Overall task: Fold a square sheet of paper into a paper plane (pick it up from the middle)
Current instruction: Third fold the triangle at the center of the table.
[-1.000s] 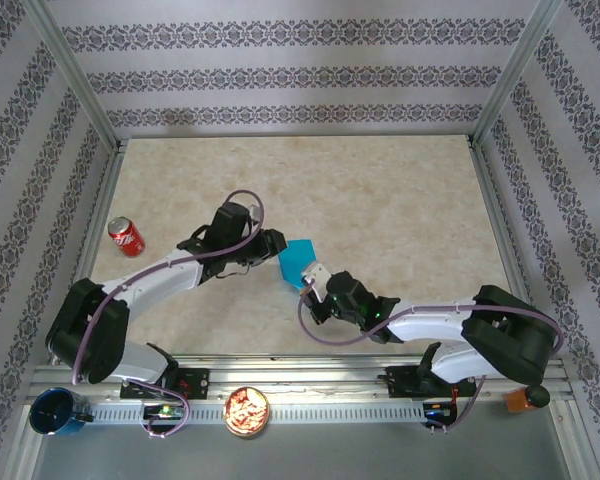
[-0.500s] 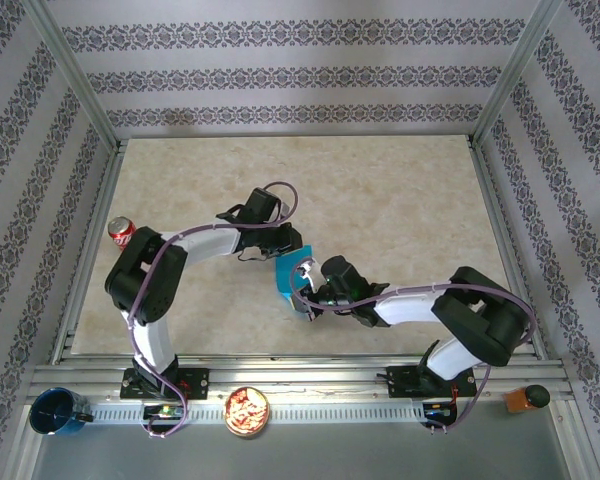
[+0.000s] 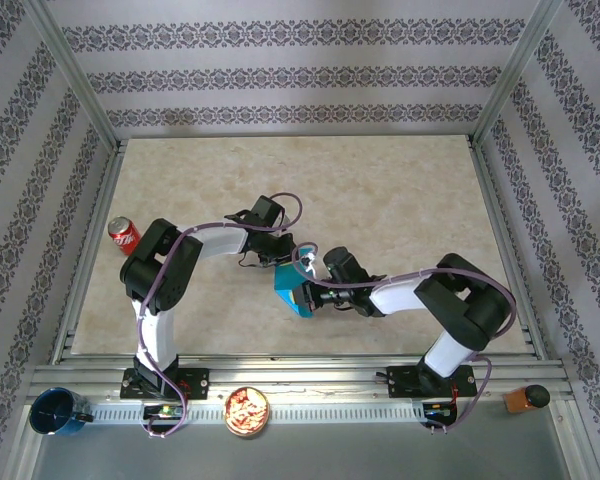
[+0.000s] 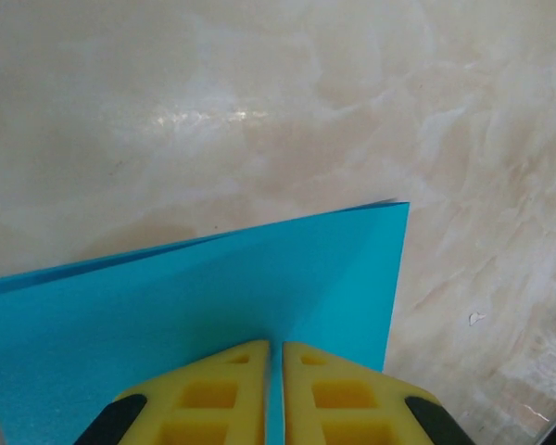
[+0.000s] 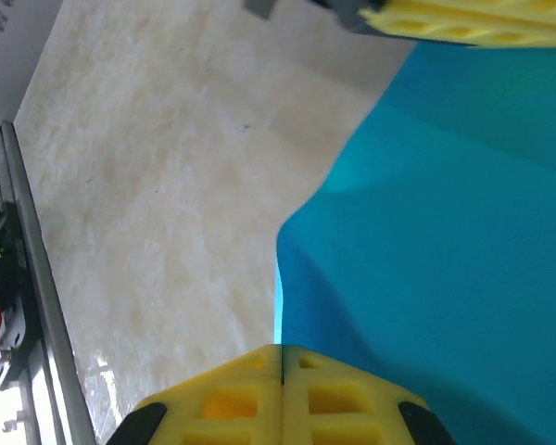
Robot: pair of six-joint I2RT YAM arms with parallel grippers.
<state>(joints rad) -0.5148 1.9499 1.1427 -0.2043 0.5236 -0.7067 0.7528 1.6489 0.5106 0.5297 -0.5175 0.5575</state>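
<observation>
Together both arms (image 3: 215, 238) (image 3: 400, 297) bend inward, right jaws pinching paper (image 3: 288, 290)

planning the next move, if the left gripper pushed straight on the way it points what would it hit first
The left gripper is slightly open over the turquoise paper sheet, which lies ahead of it; past the sheet's edge, probably the marbled tabletop, though depth is unclear.

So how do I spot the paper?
Look at the middle of the beige table. There the right gripper pinches the square sheet of paper, the only bright turquoise thing around.
</observation>
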